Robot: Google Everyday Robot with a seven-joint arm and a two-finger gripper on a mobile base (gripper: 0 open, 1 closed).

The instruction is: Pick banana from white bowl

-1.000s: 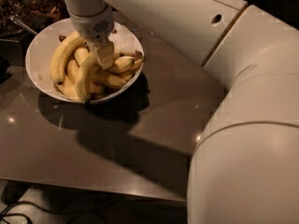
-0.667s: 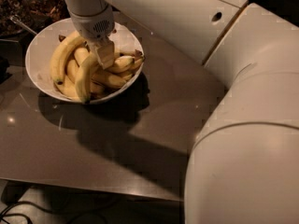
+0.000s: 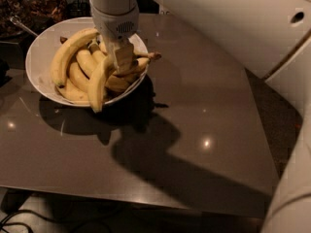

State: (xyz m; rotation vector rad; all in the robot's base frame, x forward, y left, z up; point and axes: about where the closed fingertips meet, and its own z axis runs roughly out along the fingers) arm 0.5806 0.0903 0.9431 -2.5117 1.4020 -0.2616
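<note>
A white bowl (image 3: 40, 45) stands at the back left of the table and holds several yellow bananas. My gripper (image 3: 121, 58) hangs slightly tilted over the bowl's right half, shut on the upper end of the banana (image 3: 97, 85). This banana is long and strongly curved, and its lower tip sticks out over the bowl's front rim. Another long banana (image 3: 67, 53) lies along the left side. A banana with a thin brown-tipped stem (image 3: 150, 56) points right over the rim.
The brown table (image 3: 204, 130) stretches to the right and front of the bowl, with its front edge near the bottom. A dark dish with a spoon (image 3: 22, 25) sits behind the bowl at the far left. My white arm fills the upper right.
The gripper and wrist have moved a little up and to the right. The curved banana has shifted with it, its tip now past the front rim. The arm's bulk has swung to the right.
</note>
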